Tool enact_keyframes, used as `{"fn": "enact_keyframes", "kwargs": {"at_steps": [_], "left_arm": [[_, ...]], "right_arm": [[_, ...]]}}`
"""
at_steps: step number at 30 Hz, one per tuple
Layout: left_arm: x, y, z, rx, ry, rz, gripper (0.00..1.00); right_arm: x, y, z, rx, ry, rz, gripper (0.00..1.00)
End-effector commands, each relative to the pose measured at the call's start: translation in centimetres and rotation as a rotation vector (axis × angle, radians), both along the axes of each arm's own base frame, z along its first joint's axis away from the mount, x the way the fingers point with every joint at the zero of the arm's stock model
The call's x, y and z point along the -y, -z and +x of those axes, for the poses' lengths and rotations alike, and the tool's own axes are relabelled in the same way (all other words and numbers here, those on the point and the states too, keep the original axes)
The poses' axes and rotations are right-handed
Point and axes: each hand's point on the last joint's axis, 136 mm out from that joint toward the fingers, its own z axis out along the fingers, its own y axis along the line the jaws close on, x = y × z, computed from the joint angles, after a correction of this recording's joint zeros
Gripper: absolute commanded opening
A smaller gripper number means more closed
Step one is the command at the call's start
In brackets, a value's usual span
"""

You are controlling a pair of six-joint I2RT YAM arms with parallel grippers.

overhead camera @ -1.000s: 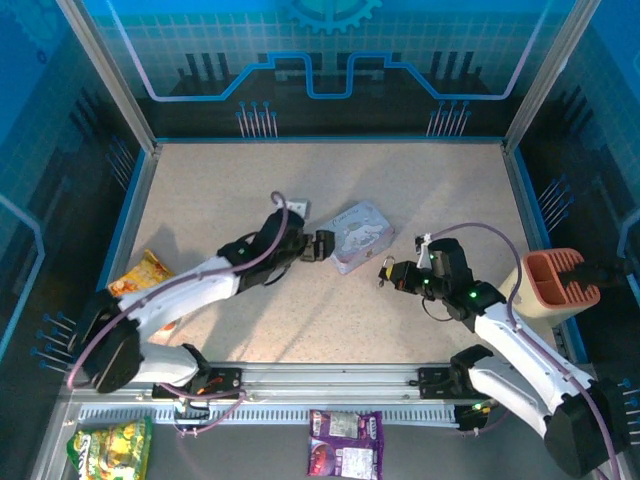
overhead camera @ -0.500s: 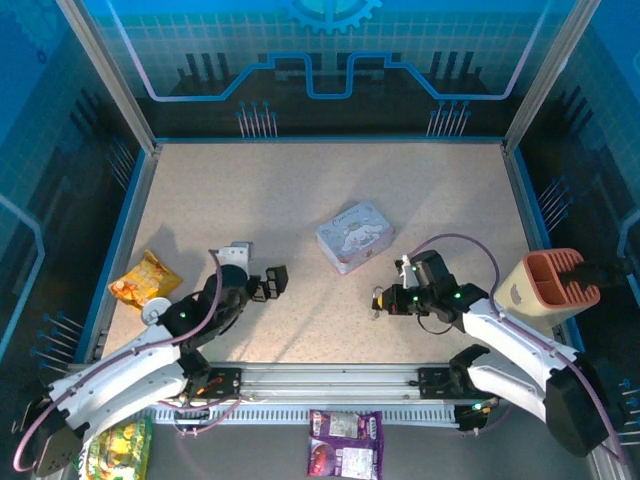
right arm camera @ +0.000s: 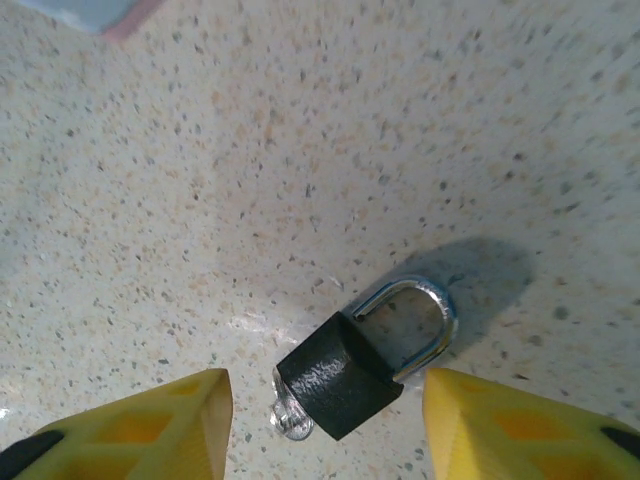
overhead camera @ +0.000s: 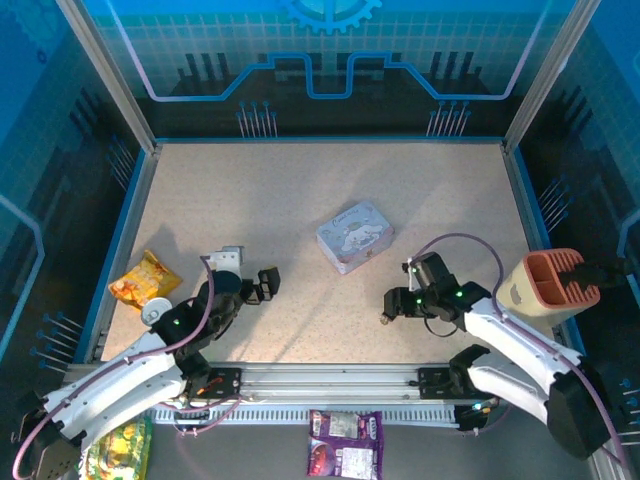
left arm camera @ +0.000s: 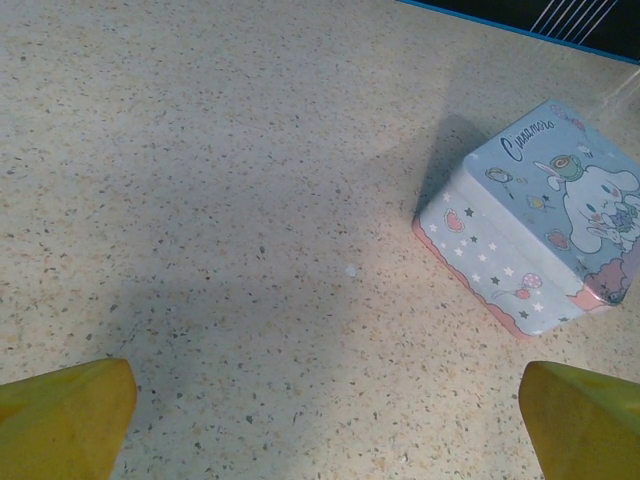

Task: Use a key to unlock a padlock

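1. Padlock (right arm camera: 340,375) lies flat on the table (overhead camera: 250,190), close to the near edge and right of its middle, apart from the tin (left arm camera: 540,200) that sits nearer the table's centre.
2. The key (right arm camera: 291,417) shows as a small silvery head poking out of the lock body's lower end, so it looks to be seated in the keyhole. Whether the shackle has come free I cannot tell.
3. The right gripper (right arm camera: 322,410) hangs over the lock with its jaws released, one finger on each side and neither touching it. The left gripper (left arm camera: 320,400) is spread wide too and holds nothing, over bare table toward the near-left corner.
4. Risks, as I judge them:
   - A pinch on the low, flat body could skid the lock across the table instead of gripping it.
   - A finger catching the key head could pull or twist the key out of the keyhole.
   - Squeezing across the shackle could press it home, if it is in fact free.
5. Containers: the tin has its lid on, so its contents are hidden. A tan holder (overhead camera: 553,283) with slots in its orange top stands at the table's right edge, and I cannot tell what it holds.
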Motion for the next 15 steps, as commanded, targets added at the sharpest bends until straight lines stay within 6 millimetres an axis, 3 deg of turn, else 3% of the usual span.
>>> {"fn": "enact_keyframes", "kwargs": {"at_steps": [1,5,9,12,15], "left_arm": [[-1.1,-0.8,0.7,0.034,-0.058,0.04,0.99],[-2.0,-2.6,2.3,0.116,-0.117,0.14,0.99],[-2.8,-4.1,4.2,0.205,-0.178,0.298,0.99],[-2.9,-4.4,5.7,0.266,-0.205,0.397,0.99],[-2.3,-4.4,7.0,0.353,-0.181,0.486,0.99]], "right_arm": [[1.2,-2.9,1.0,0.099,0.006,-0.06,0.54],[2.3,-6.7,2.8,0.273,0.016,-0.101,0.6],[5.0,-11.2,5.3,0.504,0.078,-0.224,0.68],[5.5,-13.7,6.9,0.692,0.071,-0.247,0.69],[4.8,-14.8,7.8,0.862,0.011,-0.266,0.73]]}}
